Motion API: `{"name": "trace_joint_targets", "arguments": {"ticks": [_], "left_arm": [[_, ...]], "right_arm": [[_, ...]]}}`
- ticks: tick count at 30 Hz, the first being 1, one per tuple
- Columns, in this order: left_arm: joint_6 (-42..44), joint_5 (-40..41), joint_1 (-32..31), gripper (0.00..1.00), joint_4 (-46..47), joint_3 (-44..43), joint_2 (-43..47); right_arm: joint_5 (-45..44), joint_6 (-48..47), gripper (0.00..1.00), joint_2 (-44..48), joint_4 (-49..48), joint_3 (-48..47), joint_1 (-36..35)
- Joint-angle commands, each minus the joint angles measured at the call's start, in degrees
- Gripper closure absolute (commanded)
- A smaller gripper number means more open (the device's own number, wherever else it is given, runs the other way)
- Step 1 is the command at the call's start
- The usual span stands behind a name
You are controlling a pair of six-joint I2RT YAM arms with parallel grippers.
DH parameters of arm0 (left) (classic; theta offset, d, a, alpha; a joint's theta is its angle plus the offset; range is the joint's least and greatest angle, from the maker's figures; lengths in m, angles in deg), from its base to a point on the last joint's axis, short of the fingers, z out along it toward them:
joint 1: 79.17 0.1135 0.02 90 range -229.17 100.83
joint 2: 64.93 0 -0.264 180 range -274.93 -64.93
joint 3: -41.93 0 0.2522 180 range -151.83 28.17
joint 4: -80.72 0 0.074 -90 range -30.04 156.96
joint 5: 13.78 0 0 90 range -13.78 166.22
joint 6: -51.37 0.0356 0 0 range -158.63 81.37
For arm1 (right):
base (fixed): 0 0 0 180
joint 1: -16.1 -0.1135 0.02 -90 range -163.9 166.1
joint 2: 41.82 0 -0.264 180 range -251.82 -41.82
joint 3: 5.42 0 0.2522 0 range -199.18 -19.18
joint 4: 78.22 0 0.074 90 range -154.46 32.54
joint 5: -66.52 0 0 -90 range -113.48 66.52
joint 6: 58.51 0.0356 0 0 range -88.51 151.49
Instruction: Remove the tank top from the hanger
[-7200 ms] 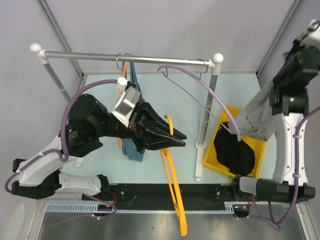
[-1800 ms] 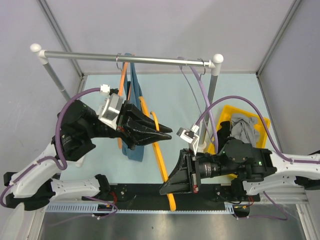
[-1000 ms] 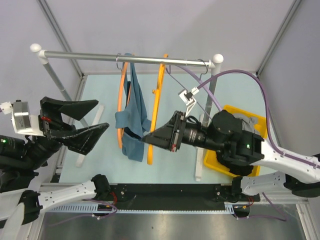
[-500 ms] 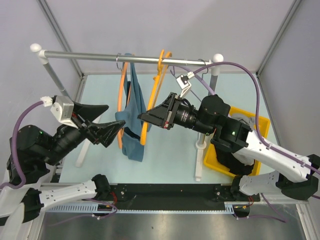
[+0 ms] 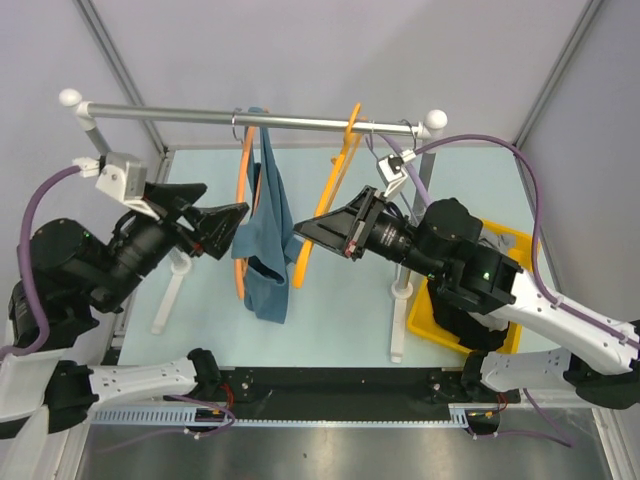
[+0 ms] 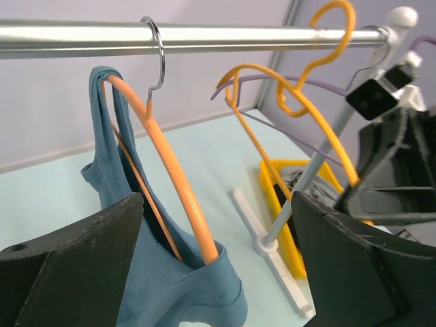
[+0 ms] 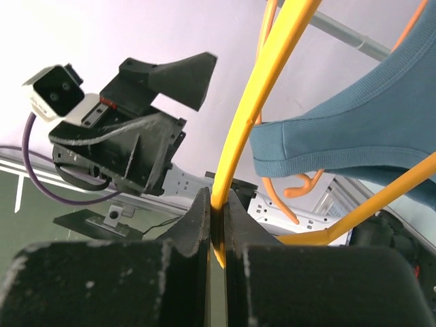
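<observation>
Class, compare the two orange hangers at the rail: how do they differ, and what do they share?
The loaded hanger carries the blue tank top; the bare hanger carries nothing. The loaded hanger has a metal hook, the bare hanger an orange one. The right gripper is shut on the bare hanger; nothing grips the loaded hanger. Both are orange, by the rail.
</observation>
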Motion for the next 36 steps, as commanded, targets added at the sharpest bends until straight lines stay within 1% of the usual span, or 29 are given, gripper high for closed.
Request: {"name": "trace_joint_targets", "arguments": {"ticks": [1,4,5,7,8,9,10,13,15,16,17,19,20,21,22,23,25,27,28,30,31,33,36], "left_arm": [[-2.0,4.6,0.3,0.06,-3.6,-2.8,-4.1],[-2.5,5.2,0.3,0.07,-3.5,-3.3,-5.0],[-2.6,5.7,0.3,0.07,-3.3,-3.5,-5.1],[-2.9,6.2,0.3,0.07,-3.3,-3.7,-5.4],[-2.9,6.8,0.3,0.07,-2.9,-3.9,-5.4],[-3.0,7.1,0.3,0.07,-2.8,-3.7,-5.4],[-3.0,7.4,0.3,0.07,-2.4,-3.8,-5.3],[-2.5,8.1,0.3,0.07,-2.5,-4.3,-5.6],[-2.5,7.3,0.3,0.07,-3.6,-6.0,-6.7],[-2.6,7.2,0.3,0.07,-4.5,-6.4,-7.1],[-2.7,7.3,0.3,0.08,-4.9,-6.8,-7.6],[-3.2,7.7,0.3,0.08,-5.8,-6.8,-7.9],[-3.5,7.8,0.3,0.07,-5.9,-6.5,-7.8],[-4.0,7.9,0.3,0.08,-5.7,-5.8,-7.5],[-4.3,7.9,0.3,0.07,-5.6,-5.3,-7.4],[-4.5,7.9,0.3,0.08,-5.6,-4.4,-7.0],[-5.4,7.8,0.3,0.08,-5.4,-3.6,-6.7],[-5.7,7.8,0.3,0.09,-4.7,-2.6,-6.3],[-5.7,8.0,0.3,0.1,-4.6,-2.3,-6.2],[-5.8,8.4,0.3,0.11,-4.5,-2.1,-6.2],[-6.0,8.9,0.3,0.12,-4.6,-2.0,-6.0],[-6.0,9.2,0.4,0.13,-4.7,-1.7,-6.0],[-7.0,11.2,0.8,0.17,-4.5,-1.6,-5.6]], "right_arm": [[-2.0,0.5,0.97,3.0,-2.2,0.9,-0.2],[-1.8,0.5,0.89,4.2,-1.8,2.0,-0.2],[-1.7,0.6,0.84,4.7,-1.8,2.7,-0.2],[-1.8,0.6,0.77,5.3,-1.2,3.2,-0.2],[-1.9,0.6,0.7,5.5,-1.0,3.4,-0.3],[-1.7,0.4,0.66,5.8,-0.7,3.7,-0.2],[-1.3,0.2,0.61,5.9,-0.6,3.7,-0.2],[-0.4,-0.5,0.53,6.0,1.8,2.8,-0.3],[-0.4,-1.0,0.47,6.6,4.1,2.1,-0.4],[-0.4,-1.2,0.42,7.1,5.0,2.0,-0.4],[-0.4,-1.5,0.41,7.3,6.9,1.6,-0.5],[-0.4,-3.0,0.35,8.1,9.7,-0.3,-0.6],[-0.7,-3.6,0.32,8.5,12.9,-1.2,-0.9],[-1.0,-4.8,0.31,8.8,14.4,-2.6,-1.1],[-1.6,-5.2,0.28,9.0,16.0,-3.2,-1.4],[-2.1,-5.8,0.27,9.1,18.8,-3.8,-1.6],[-2.2,-7.7,0.22,9.3,23.2,-5.7,-1.7],[-2.6,-9.2,0.2,9.4,25.7,-6.6,-2.3],[-2.6,-11.3,0.16,9.8,27.6,-7.3,-2.4],[-3.0,-13.2,0.16,10.2,29.9,-8.1,-2.9],[-2.9,-15.2,0.12,10.7,31.5,-8.8,-3.2],[-2.5,-17.0,0.12,11.3,32.6,-9.2,-3.9],[-0.4,-20.3,0.12,12.6,33.7,-10.3,-4.4]]}}
